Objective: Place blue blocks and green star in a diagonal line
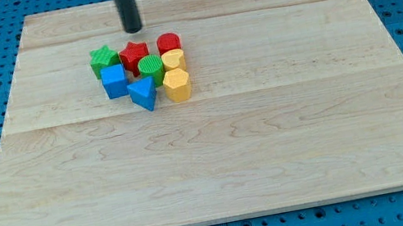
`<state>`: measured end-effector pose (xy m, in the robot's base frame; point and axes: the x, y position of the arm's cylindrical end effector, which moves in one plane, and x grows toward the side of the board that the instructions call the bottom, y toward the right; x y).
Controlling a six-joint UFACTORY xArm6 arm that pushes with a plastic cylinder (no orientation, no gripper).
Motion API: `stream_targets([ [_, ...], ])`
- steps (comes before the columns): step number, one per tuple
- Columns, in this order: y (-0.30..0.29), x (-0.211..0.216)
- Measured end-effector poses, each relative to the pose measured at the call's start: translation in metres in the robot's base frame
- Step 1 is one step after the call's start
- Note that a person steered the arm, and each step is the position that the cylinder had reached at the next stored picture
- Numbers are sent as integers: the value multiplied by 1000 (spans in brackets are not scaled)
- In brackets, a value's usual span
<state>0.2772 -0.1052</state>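
Note:
A green star (103,60) lies at the left end of a tight cluster of blocks in the upper left part of the wooden board (219,168). A blue cube (114,81) sits just below the star. A blue triangle (143,94) lies to the cube's lower right. My tip (133,29) stands just above the cluster, a little above the red star (134,57) and to the upper right of the green star, apart from all blocks.
In the same cluster are a red cylinder (169,44), a green cylinder (151,68), a yellow heart (174,60) and a yellow hexagon (177,86). Blue pegboard surrounds the board.

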Motion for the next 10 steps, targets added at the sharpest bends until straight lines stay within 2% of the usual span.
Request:
stream_targets([
  [1, -28, 25],
  [2, -31, 67],
  [4, -42, 105],
  [5, 19, 139],
  [6, 57, 173],
  [8, 149, 219],
  [9, 161, 226],
  [10, 205, 258],
])
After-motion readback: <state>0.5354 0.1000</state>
